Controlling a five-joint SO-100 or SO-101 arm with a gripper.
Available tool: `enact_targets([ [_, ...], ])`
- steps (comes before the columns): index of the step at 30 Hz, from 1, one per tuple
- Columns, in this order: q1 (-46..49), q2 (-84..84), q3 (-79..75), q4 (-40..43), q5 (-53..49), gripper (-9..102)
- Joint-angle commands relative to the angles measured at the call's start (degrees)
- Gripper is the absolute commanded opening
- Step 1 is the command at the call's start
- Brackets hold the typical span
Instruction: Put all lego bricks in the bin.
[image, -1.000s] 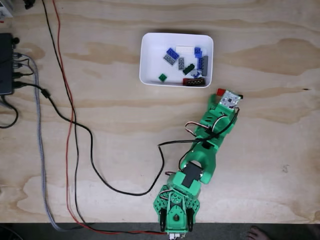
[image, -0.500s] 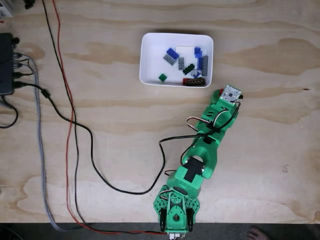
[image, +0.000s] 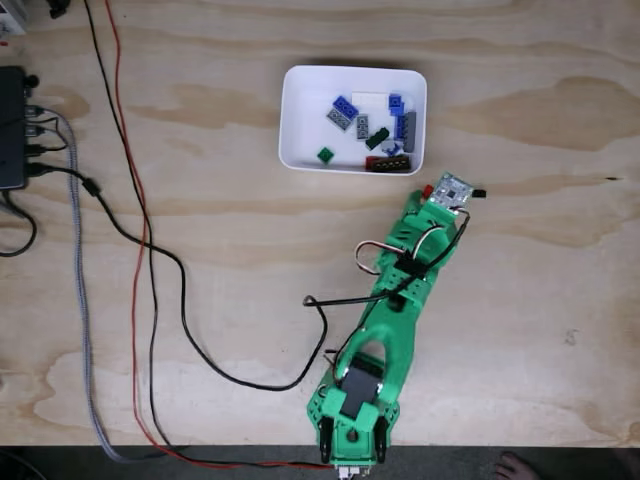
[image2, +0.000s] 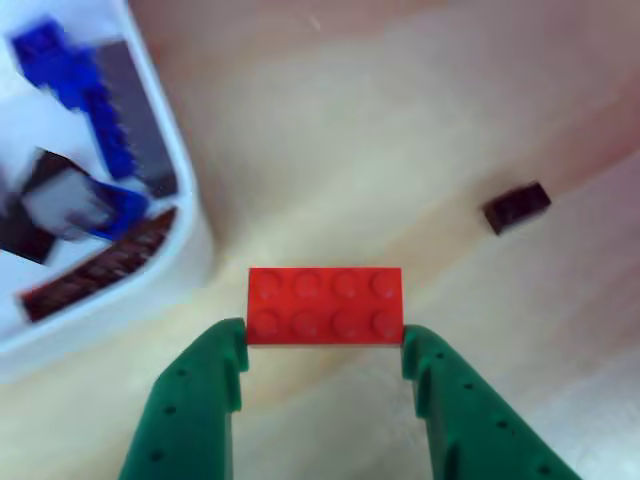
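My gripper (image2: 325, 338) is shut on a red lego brick (image2: 325, 300), a two-by-four held by its short ends just above the table. In the fixed view that red brick (image: 427, 189) peeks out beside the arm's wrist board (image: 452, 190), just below the lower right corner of the bin (image: 290, 120). The white bin's rounded corner (image2: 190, 240) lies up and left of the held brick. Several lego bricks (image: 345, 108) in blue, grey, green, black and white lie inside it. A small dark brick (image2: 516, 207) lies alone on the wood to the right, also seen in the fixed view (image: 480, 190).
The green arm (image: 400, 290) stretches from its base (image: 352, 430) at the table's front edge. Black, red and grey cables (image: 140, 230) run down the left side from a black box (image: 12, 130). A person's foot (image: 515, 467) shows below the table edge.
The arm has lifted and swung left, carrying the red brick closer to the bin's lower right corner. The dark brick on the table has not moved.
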Motion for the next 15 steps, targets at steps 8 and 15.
enact_targets([
  [8,-15.9,0.7,-31.5,28.0,14.2,0],
  [15,-16.7,-17.9,-47.6,23.1,11.8,9],
])
